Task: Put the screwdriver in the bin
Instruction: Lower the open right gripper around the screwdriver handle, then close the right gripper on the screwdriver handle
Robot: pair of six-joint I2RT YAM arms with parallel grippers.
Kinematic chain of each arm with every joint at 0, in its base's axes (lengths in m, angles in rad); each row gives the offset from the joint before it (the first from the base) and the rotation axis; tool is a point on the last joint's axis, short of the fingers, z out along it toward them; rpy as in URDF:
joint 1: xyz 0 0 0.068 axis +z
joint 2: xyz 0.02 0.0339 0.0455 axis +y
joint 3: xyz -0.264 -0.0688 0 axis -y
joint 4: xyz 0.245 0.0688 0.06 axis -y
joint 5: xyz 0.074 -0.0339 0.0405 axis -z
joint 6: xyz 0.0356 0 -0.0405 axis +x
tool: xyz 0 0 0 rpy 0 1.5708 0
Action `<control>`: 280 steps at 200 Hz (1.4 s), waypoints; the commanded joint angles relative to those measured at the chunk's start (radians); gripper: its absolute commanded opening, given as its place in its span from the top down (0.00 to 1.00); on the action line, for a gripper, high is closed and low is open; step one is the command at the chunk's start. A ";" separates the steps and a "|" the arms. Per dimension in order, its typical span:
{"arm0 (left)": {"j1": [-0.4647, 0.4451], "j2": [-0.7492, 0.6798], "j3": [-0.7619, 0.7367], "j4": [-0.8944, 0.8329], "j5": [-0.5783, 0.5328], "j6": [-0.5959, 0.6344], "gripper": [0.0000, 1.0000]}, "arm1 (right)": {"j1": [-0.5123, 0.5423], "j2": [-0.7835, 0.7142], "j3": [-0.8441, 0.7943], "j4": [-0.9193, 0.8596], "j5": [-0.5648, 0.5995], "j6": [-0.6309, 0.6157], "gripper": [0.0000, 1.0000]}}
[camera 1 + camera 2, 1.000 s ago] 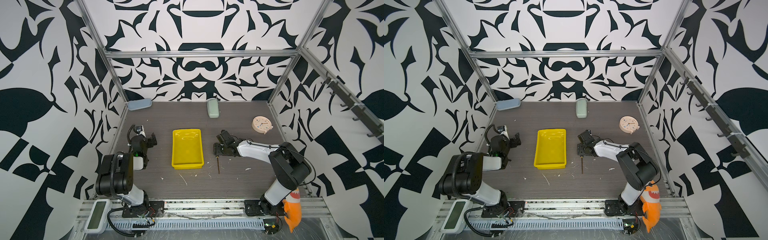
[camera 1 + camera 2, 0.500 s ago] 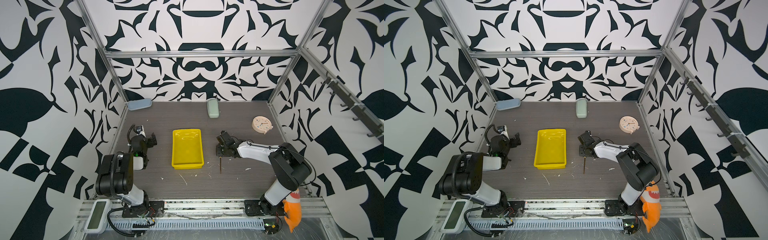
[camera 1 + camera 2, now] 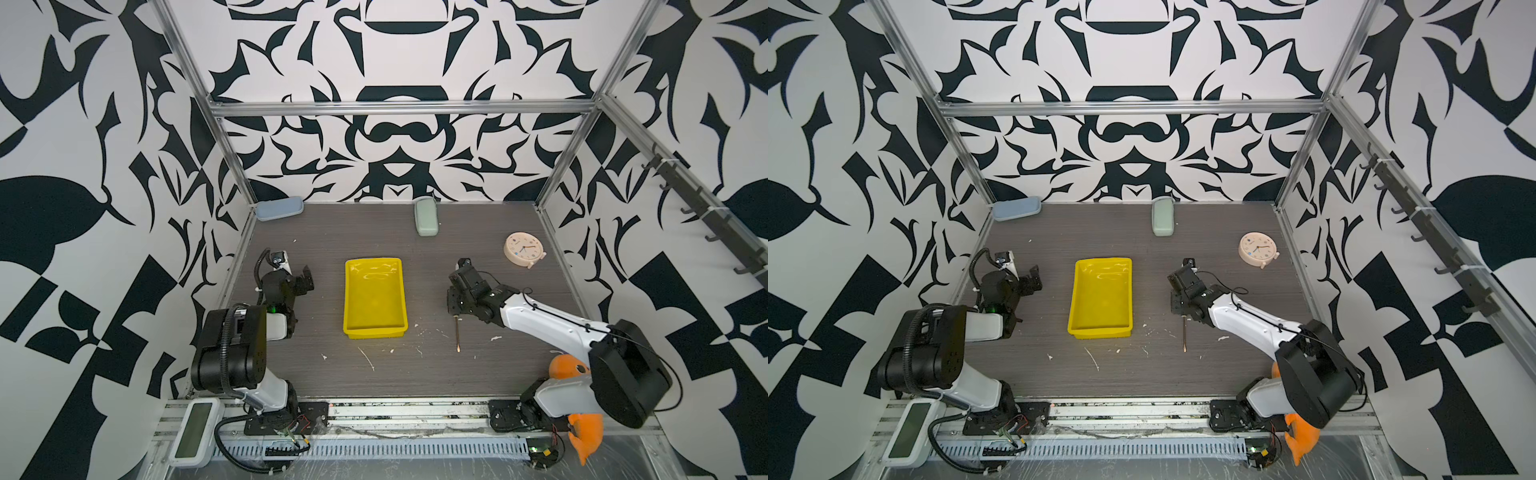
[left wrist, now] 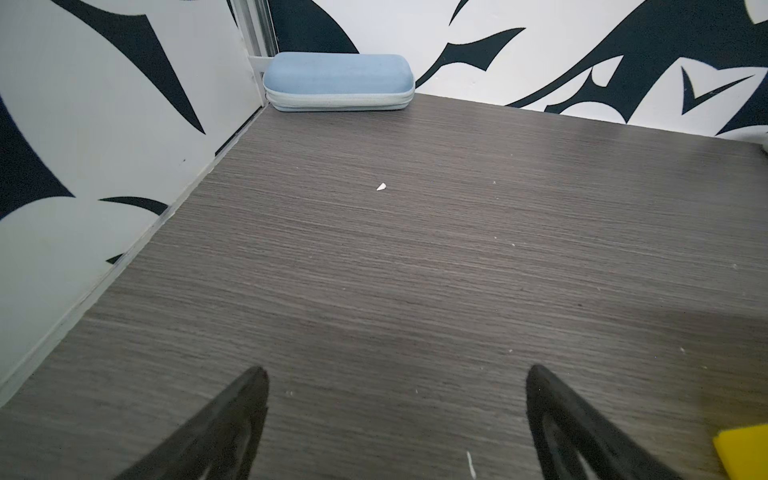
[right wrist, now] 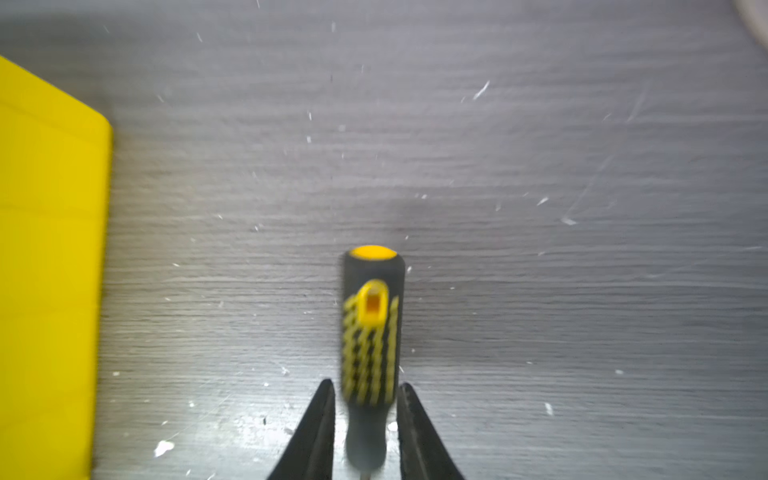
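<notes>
The screwdriver [image 3: 457,332] lies on the dark table to the right of the bin [image 3: 374,261], with its thin shaft [image 3: 1184,334] pointing toward the front edge. Its black, yellow-dotted handle [image 5: 370,324] sits between the fingers of my right gripper [image 5: 365,384], with a small gap on each side of its narrow neck, so the gripper is not shut on it. In both top views that gripper [image 3: 454,306] [image 3: 1177,308] hides the handle. The yellow bin [image 3: 1102,261] is empty, and one wall [image 5: 50,249] shows in the right wrist view. My left gripper [image 3: 306,280] [image 4: 397,370] hovers open over bare table to the left of the bin.
A pale blue case [image 3: 278,208] lies in the back left corner and a green case [image 3: 426,216] by the back wall. A round clock [image 3: 524,249] sits at the back right. An orange toy [image 3: 569,370] hangs by the right arm's base. White scraps litter the front.
My right gripper's jaws are open around the screwdriver, not shut on it, and the shaft has shifted slightly to the right. The left arm has not moved.
</notes>
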 commanded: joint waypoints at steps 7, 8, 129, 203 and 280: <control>-0.001 -0.006 -0.003 -0.001 0.013 -0.011 0.01 | -0.001 -0.025 0.036 -0.032 0.039 -0.009 0.71; -0.002 -0.007 -0.003 -0.001 0.012 -0.011 0.01 | -0.002 -0.025 0.038 -0.032 0.038 -0.008 0.71; -0.001 -0.007 -0.002 -0.001 0.012 -0.012 0.01 | 0.011 0.237 0.070 0.058 -0.083 -0.014 0.45; -0.002 -0.007 -0.002 -0.001 0.013 -0.011 0.01 | 0.015 0.131 0.058 0.021 0.029 0.001 0.45; -0.001 -0.007 -0.003 0.000 0.013 -0.012 0.01 | 0.047 0.207 0.042 0.178 -0.174 -0.095 0.35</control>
